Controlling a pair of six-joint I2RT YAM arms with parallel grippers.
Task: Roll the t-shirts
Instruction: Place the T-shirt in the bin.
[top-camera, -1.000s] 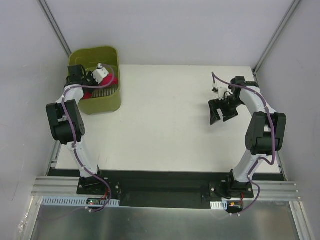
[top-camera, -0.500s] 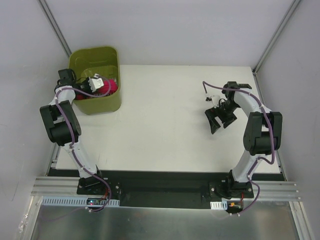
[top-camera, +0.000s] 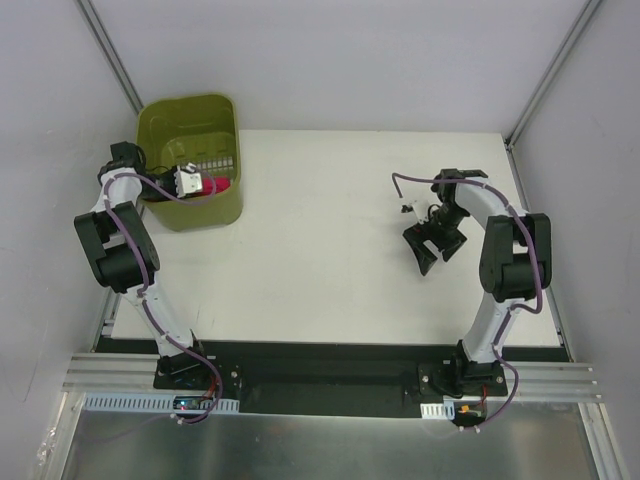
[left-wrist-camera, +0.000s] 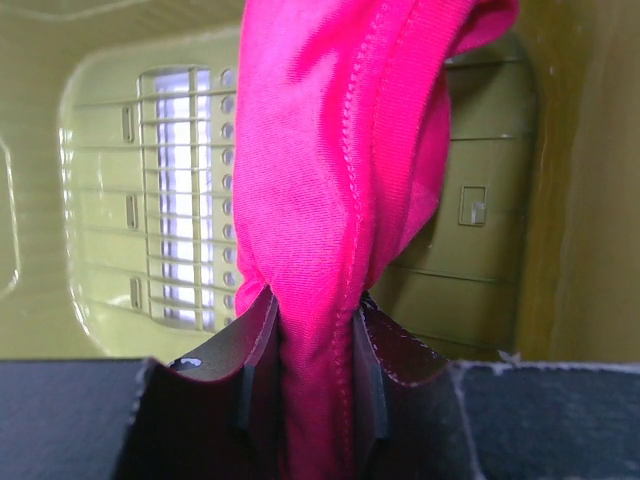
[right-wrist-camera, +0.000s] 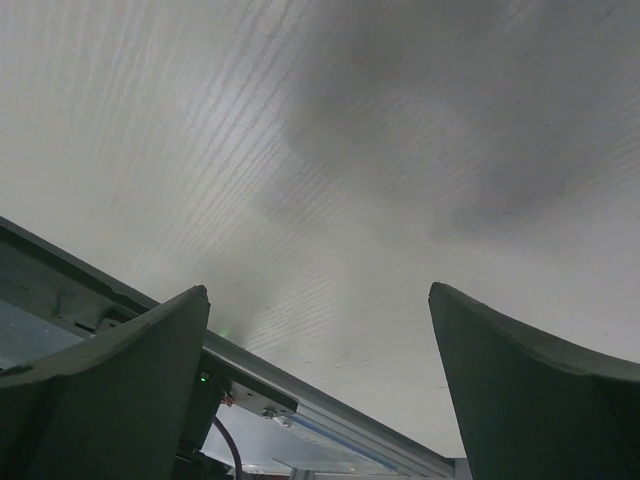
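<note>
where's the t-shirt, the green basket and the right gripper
t-shirt (left-wrist-camera: 320, 200), left wrist view, bunched fabric at mid-frame
green basket (top-camera: 208, 212), top external view, its near outer wall
right gripper (right-wrist-camera: 318, 295), right wrist view, midway between its open fingertips

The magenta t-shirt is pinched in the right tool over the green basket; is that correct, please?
Not quite: it is the left tool that pinches the magenta t-shirt over the green basket, as the left wrist view shows. The right tool stands open, holding nothing.

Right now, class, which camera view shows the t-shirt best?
The left wrist view: the t-shirt is close up, pinched in the left gripper with the green basket behind. Top external shows only a small red patch; right wrist shows none.
</note>
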